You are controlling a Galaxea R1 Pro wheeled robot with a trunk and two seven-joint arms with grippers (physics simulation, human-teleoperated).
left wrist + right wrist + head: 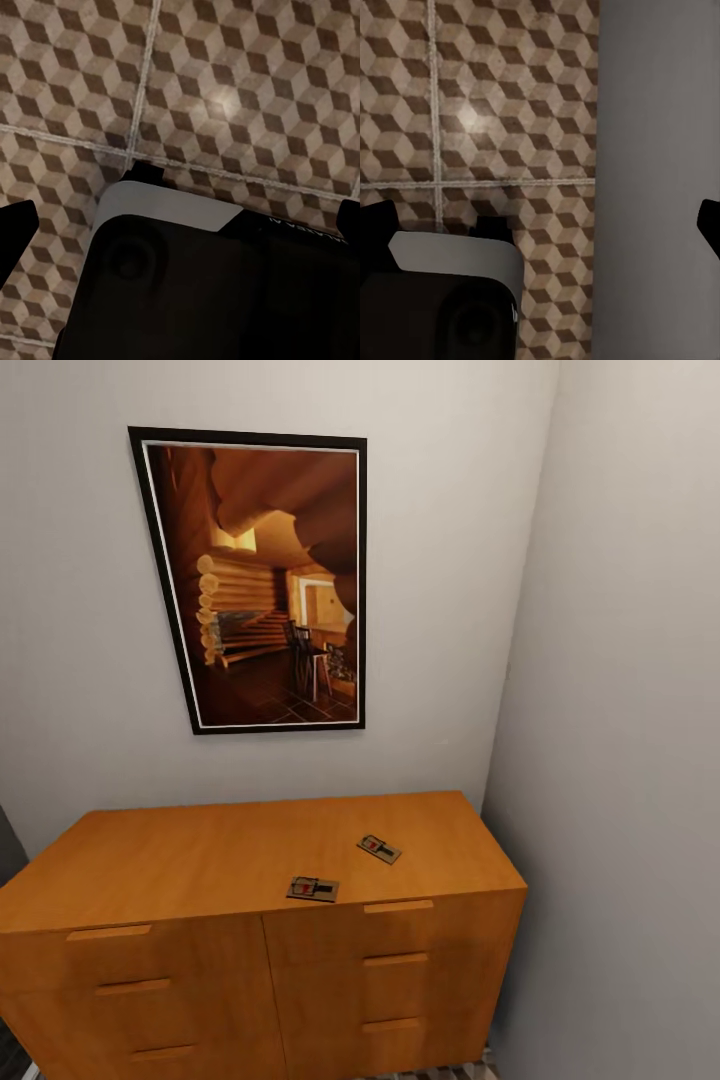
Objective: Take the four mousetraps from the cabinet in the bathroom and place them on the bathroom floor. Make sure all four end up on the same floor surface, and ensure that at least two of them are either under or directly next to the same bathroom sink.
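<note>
1. Mousetraps: one (313, 889) lies at the cabinet's (200, 850) front edge, another (379, 849) sits behind it to the right.
2. Drawers are closed.
3. Both wrist views show patterned floor (225, 90); left fingertip (15, 232) and right fingertip (376, 221) stand spread, holding nothing.

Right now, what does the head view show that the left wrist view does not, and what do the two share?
Head view alone: the cabinet against the wall, two mousetraps on its top, and a framed picture above. Left wrist view alone: the left gripper's fingers spread wide over the robot's base. Shared: the cube-patterned bathroom floor, a sliver in the head view.
</note>
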